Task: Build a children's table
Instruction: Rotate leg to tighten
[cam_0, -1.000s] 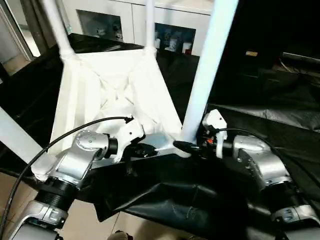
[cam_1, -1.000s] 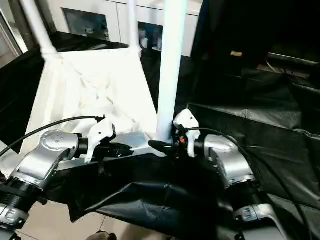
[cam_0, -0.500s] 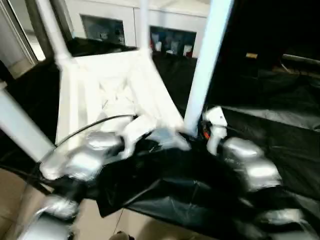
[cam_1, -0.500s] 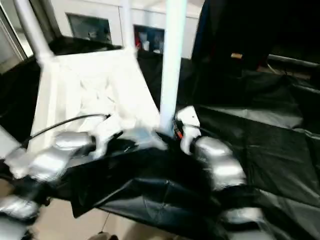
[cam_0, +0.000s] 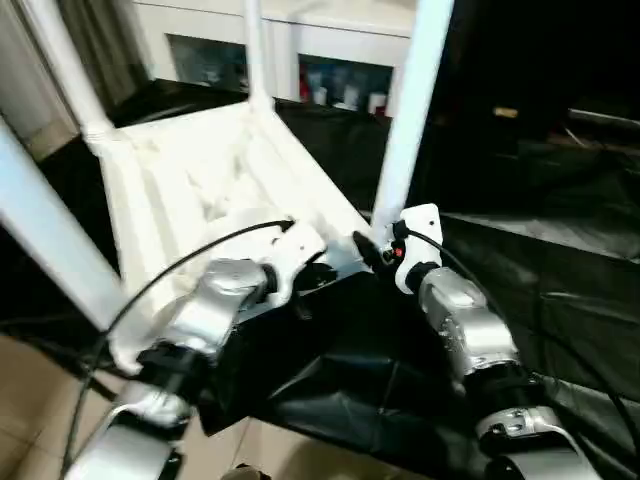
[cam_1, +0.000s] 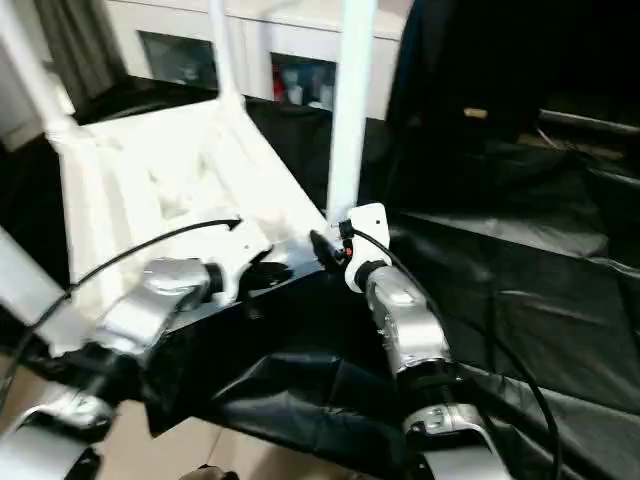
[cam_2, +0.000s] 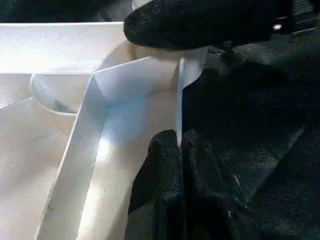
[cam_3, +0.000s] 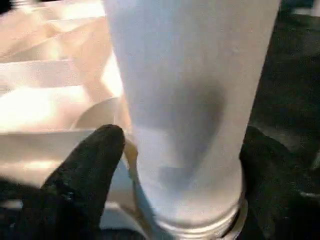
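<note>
Left pincer (cam_2: 180, 150): closed on the thin rim of the children's table (cam_0: 190, 180), near the corner.
Right pincer (cam_3: 175, 150): open, one finger each side of the nearest leg (cam_0: 405, 120), at its base.
Children's table: upside down on black cloth (cam_0: 560, 270), ribbed underside up, legs standing upward.
Cabinet (cam_0: 300, 60): white, glass-doored, beyond the children's table.
</note>
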